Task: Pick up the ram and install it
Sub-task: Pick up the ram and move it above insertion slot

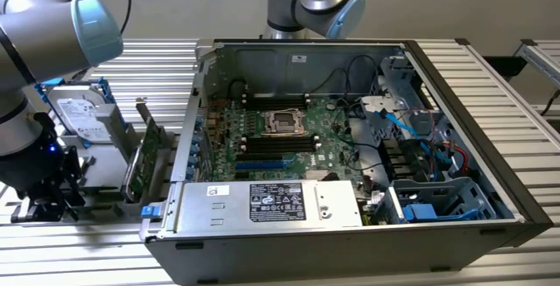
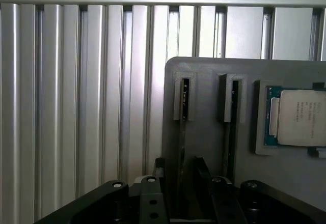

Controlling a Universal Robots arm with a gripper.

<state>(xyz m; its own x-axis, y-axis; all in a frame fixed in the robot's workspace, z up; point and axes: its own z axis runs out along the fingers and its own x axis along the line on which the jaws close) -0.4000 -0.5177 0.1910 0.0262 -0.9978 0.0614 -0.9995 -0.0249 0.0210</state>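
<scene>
1. The claw [image 2: 179, 164] hangs low over the grey holder [image 2: 204, 147]. In the wrist view it is lined up with the groove farther from the processor chip [image 2: 300, 117]. I cannot tell whether it is closed on anything or merely straddling that groove.
2. The ram [image 2: 184, 99]: a thin dark strip stands edge-on in that groove and runs back under the claw. I take this to be the ram, though it is poorly seen at this angle. It lies in line with the claw and looks seated in the holder, not lifted.
3. The processor chip sits in its own recess of the holder, beyond the second groove and apart from the claw.
4. In the exterior view the claw works at the exterior view's left, well apart from the open computer case [image 1: 332, 253].
5. The memory slots [image 1: 278, 143] beside the socket look bare.
6. My judgement is that the task is at an early stage. The pick-up is at most in hand, and the carry and seating are not yet done.
</scene>
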